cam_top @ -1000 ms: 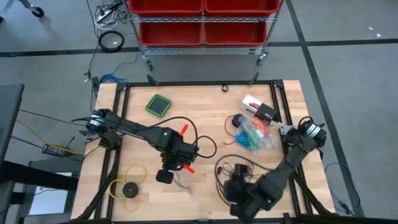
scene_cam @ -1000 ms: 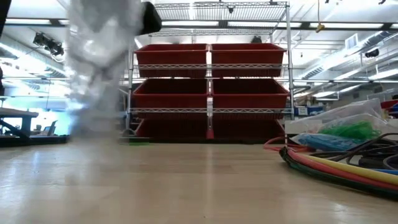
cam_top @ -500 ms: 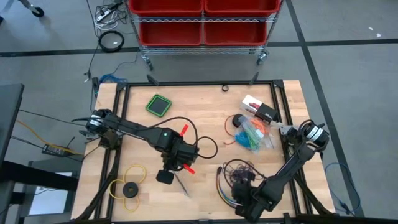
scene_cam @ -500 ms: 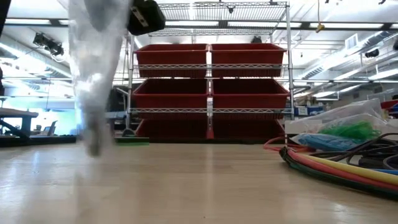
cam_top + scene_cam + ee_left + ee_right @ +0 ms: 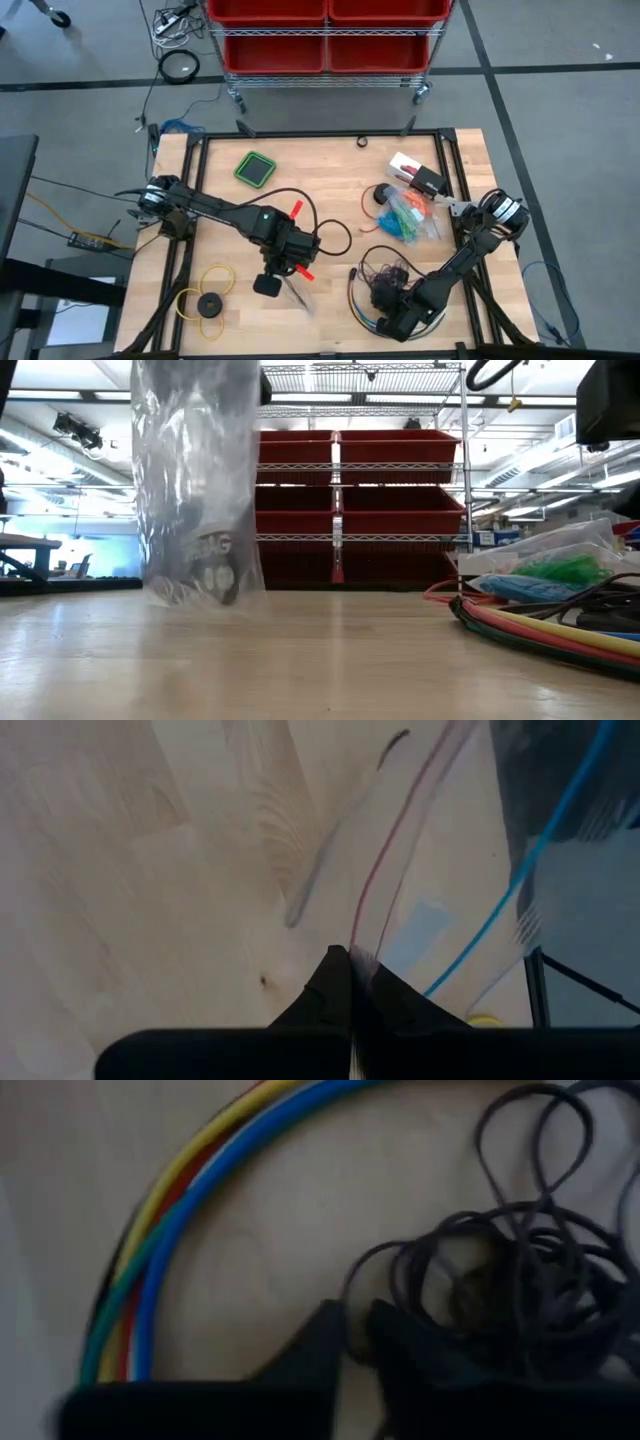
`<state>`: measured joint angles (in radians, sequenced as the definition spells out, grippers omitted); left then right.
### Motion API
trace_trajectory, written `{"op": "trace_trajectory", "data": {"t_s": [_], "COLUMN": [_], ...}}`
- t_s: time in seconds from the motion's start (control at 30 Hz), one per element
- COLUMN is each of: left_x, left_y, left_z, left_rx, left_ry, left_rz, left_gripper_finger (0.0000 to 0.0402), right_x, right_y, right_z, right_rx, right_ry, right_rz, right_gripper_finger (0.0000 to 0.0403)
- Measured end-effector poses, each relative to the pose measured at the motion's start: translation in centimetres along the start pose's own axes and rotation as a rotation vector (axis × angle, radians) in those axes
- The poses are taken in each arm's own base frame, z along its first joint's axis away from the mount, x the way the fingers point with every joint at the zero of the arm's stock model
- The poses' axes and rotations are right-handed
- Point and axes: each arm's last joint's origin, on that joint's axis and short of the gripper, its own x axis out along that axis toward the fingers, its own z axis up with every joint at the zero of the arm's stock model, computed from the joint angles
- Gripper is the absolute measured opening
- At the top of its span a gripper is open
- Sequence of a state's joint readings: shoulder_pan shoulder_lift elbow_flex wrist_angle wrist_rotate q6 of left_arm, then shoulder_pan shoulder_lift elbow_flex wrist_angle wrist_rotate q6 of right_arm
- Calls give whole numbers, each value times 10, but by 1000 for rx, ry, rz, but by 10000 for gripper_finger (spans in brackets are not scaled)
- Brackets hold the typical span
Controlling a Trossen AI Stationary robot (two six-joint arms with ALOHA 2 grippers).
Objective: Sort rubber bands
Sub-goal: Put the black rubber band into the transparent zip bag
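Note:
A bunch of dark rubber bands [image 5: 510, 1280] lies on the table's near right part [image 5: 386, 272], inside the curve of some multicoloured cables [image 5: 165, 1210]. My right gripper [image 5: 357, 1338] stands at the bunch's edge [image 5: 386, 298], pointing steeply down, its fingers almost together. My left gripper [image 5: 352, 965] is shut on a clear plastic bag [image 5: 195, 480] at the table's near middle [image 5: 297, 295]. The bag's bottom [image 5: 195, 595] hangs just over the table. More bands, green [image 5: 570, 570] and blue, lie in clear bags [image 5: 410, 215] at the right. My left gripper pinches the clear bag's zip edge [image 5: 366, 925] between its two fingers, from above. The bag hangs below the fingers, its bottom just over the table. My right gripper has a thin loop at the dark bunch's edge [image 5: 352, 1295] in the narrow gap between its fingertips. It comes slanting from above. The bunch lies on the table.
A yellow ring with a black disc [image 5: 205, 300] lies at the near left and a green square pad [image 5: 255, 168] at the far left. A white and black box [image 5: 418, 178] sits at the far right. A black cable [image 5: 325, 235] loops by the left arm.
My right gripper has come down onto the dark bunch. The clear bag, blurred and swinging before, now hangs broadside with its bottom just over the table.

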<state>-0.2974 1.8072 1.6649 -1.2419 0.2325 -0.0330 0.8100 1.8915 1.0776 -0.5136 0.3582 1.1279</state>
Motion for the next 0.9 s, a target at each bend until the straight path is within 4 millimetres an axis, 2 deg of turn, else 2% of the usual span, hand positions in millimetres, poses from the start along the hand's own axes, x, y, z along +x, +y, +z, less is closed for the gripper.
{"op": "trace_trajectory", "data": {"t_s": [0.07, 0.27, 0.43, 0.6, 0.8, 0.9], "left_x": [0, 0, 1, 1, 11, 20], "left_y": [0, 0, -2, -2, 1, 3], "left_z": [0, 0, 0, 0, -3, -4], "left_rx": [0, 13, 40, 44, 38, 34], "left_ry": [0, 1, 0, -1, 11, 14], "left_rz": [1, 6, 27, 55, 65, 66], "left_gripper_finger": [1, 1, 1, 1, 1, 1], "right_x": [-1, -14, -56, -103, -149, -160], "right_y": [1, 16, 38, 58, 67, 67], "right_z": [1, 15, 54, 102, 147, 162], "right_rx": [-22, -57, -121, -235, -354, -406], "right_ry": [0, -38, -226, -423, -615, -678], "right_rz": [-1, 43, 122, 178, 224, 258], "right_gripper_finger": [18, 1, 0, 0, 0, 0]}}
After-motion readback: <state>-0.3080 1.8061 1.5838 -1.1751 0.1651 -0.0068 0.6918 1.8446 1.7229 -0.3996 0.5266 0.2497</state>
